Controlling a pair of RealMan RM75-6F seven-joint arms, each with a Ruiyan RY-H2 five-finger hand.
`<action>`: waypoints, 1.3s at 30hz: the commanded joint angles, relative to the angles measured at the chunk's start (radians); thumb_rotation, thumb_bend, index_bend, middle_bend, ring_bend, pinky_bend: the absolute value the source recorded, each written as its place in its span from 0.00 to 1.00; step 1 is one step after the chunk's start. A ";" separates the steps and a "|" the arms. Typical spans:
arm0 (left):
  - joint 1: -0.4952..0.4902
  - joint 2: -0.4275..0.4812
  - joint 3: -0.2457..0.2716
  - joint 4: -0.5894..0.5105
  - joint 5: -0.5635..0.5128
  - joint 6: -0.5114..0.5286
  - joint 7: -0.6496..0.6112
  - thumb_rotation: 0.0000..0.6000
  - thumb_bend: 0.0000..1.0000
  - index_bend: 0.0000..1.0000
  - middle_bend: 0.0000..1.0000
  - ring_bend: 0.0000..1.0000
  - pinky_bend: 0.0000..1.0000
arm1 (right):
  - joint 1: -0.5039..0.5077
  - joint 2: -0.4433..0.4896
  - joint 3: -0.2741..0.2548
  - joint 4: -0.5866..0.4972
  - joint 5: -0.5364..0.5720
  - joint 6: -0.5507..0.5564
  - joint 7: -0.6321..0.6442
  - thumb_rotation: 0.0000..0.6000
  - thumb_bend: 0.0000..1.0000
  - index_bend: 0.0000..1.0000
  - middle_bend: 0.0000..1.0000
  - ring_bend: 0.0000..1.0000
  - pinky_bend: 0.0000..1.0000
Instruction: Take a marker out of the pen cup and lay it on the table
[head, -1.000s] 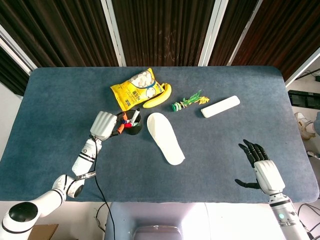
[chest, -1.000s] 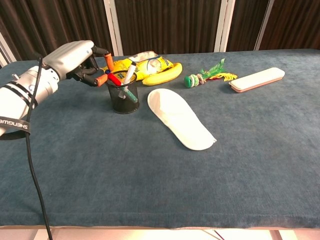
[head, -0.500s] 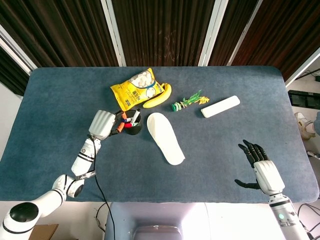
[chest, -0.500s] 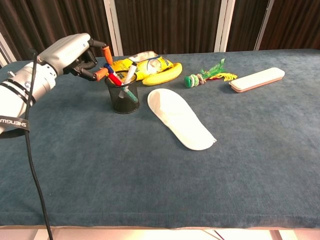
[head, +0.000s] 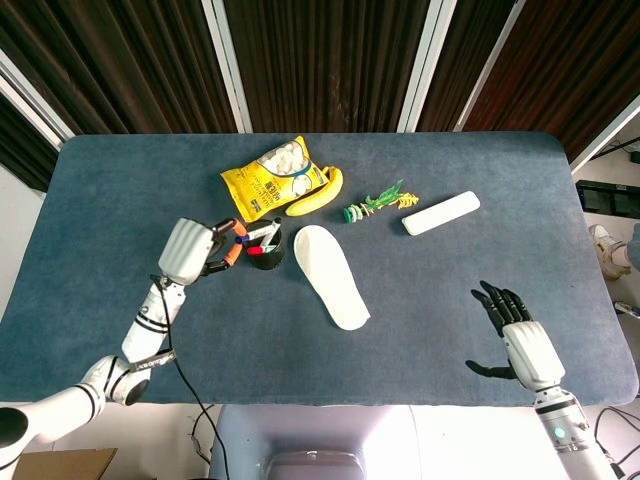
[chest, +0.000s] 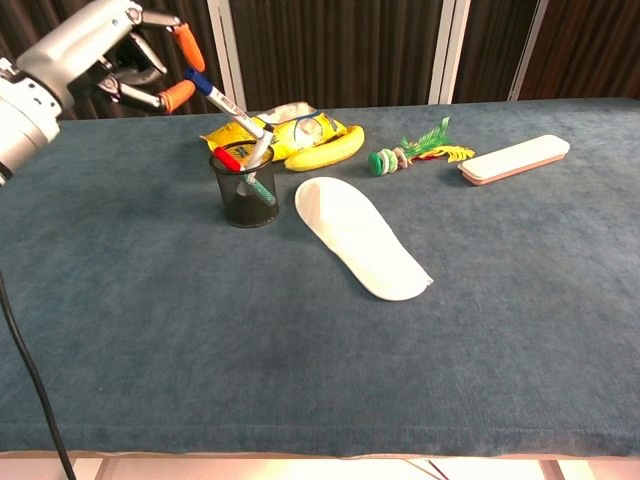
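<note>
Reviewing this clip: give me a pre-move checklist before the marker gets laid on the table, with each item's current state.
1. Left hand pinches the marker at its blue end: ok.
2. Marker clear of the pen cup: cannot tell; its lower end sits near the rim.
3. Pen cup upright, other pens inside: ok.
4. Bare table in front of the cup for a drop spot: ok.
5. White insole apart from the cup: ok.
6. Right hand far from the work, holding nothing: ok.

Blue-capped white marker (chest: 228, 107) tilted, lifted over the black mesh pen cup (chest: 243, 192).
</note>
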 joint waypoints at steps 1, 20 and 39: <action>0.021 0.035 -0.004 -0.046 0.007 0.027 -0.002 1.00 0.39 0.65 1.00 1.00 1.00 | 0.000 0.000 0.000 0.000 -0.001 0.000 0.000 1.00 0.05 0.00 0.00 0.00 0.03; 0.122 0.213 0.097 -0.101 0.030 -0.064 -0.215 1.00 0.39 0.67 1.00 1.00 1.00 | 0.005 0.003 -0.009 -0.012 -0.018 -0.002 -0.004 1.00 0.05 0.00 0.00 0.00 0.03; 0.136 0.273 0.210 -0.190 0.122 -0.148 -0.481 1.00 0.39 0.68 1.00 1.00 1.00 | 0.014 -0.001 -0.012 -0.019 -0.021 -0.014 -0.025 1.00 0.05 0.00 0.00 0.00 0.03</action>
